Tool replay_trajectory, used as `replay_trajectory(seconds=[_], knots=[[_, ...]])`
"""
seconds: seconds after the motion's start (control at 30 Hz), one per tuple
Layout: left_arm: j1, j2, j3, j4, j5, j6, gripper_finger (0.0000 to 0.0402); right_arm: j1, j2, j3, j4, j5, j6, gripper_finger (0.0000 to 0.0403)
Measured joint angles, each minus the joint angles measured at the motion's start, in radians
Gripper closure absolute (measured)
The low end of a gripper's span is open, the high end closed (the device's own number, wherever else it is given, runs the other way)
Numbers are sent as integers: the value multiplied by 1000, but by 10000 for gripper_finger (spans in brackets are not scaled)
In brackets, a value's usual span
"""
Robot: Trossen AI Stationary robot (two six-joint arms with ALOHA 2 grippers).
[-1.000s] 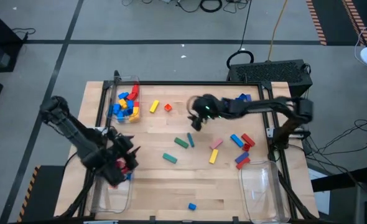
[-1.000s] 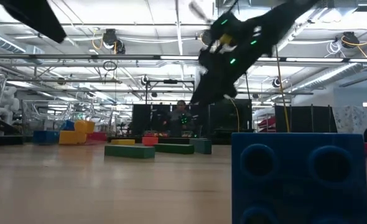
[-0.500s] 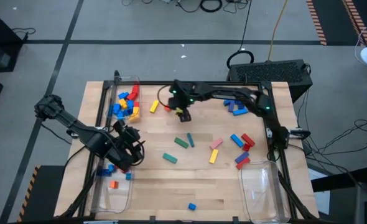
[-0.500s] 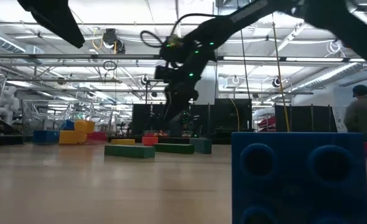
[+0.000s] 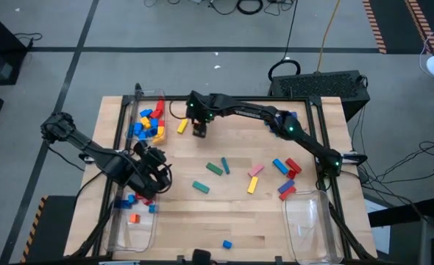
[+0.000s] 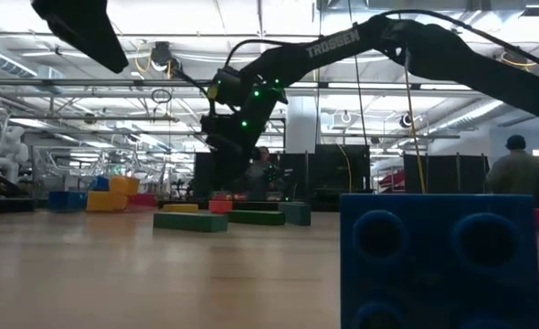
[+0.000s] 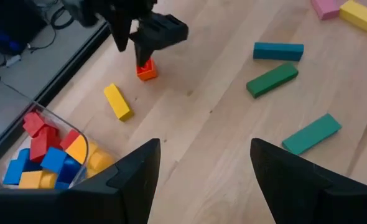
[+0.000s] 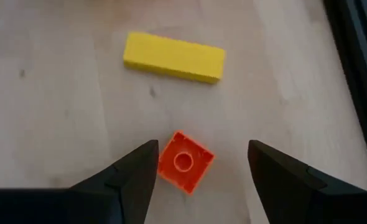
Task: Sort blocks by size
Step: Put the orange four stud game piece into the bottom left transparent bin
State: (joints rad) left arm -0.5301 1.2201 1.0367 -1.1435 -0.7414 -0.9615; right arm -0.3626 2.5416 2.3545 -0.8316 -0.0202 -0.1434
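Observation:
Blocks lie scattered on the wooden table (image 5: 187,221): green bars (image 5: 215,168), a pink brick (image 5: 256,170), and blue (image 5: 279,165) and red (image 5: 293,167) bricks. A small orange cube (image 8: 185,162) rests flat on the table beside a yellow brick (image 8: 174,57). My right gripper (image 8: 202,149) hangs open just above the cube, one finger on either side, not touching it; the left wrist view shows this gripper (image 7: 147,38) over the cube (image 7: 147,70). My left gripper (image 5: 154,177) stands open and empty near the table's left edge.
A clear bin (image 5: 149,121) at the far left holds several blocks, right beside the yellow brick. A second bin (image 5: 132,221) at the near left holds a few, and a third (image 5: 309,221) stands at the near right. A blue block (image 6: 438,260) sits close before the low camera.
My right gripper has swept along the far side toward the table's left edge, tipping further down, and now hangs over the orange cube. My left gripper has shifted a little from over the near-left bin toward the table's middle. No block has moved.

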Motion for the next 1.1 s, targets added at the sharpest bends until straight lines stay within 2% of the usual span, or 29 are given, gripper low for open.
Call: replay_trajectory(seconds=[0.2,0.4,0.53,0.6,0.67,0.87,1.1], knots=[[19,-23,0,-2,11,0,151,-5,-1,3,59,3,223,167],[45,-57,0,-3,12,53,151,-6,-2,2,80,74,409,167],[61,-81,0,-14,34,93,151,-1,-4,2,25,-5,456,167],[66,-93,0,-26,53,117,151,-1,-8,2,-24,-62,449,167],[72,-103,0,-28,57,147,151,-3,-10,2,-49,-57,413,167],[99,-111,0,-26,57,213,151,-37,-5,2,-181,-150,377,167],[104,-110,0,-25,56,209,151,24,-29,1,-221,-203,99,168]])
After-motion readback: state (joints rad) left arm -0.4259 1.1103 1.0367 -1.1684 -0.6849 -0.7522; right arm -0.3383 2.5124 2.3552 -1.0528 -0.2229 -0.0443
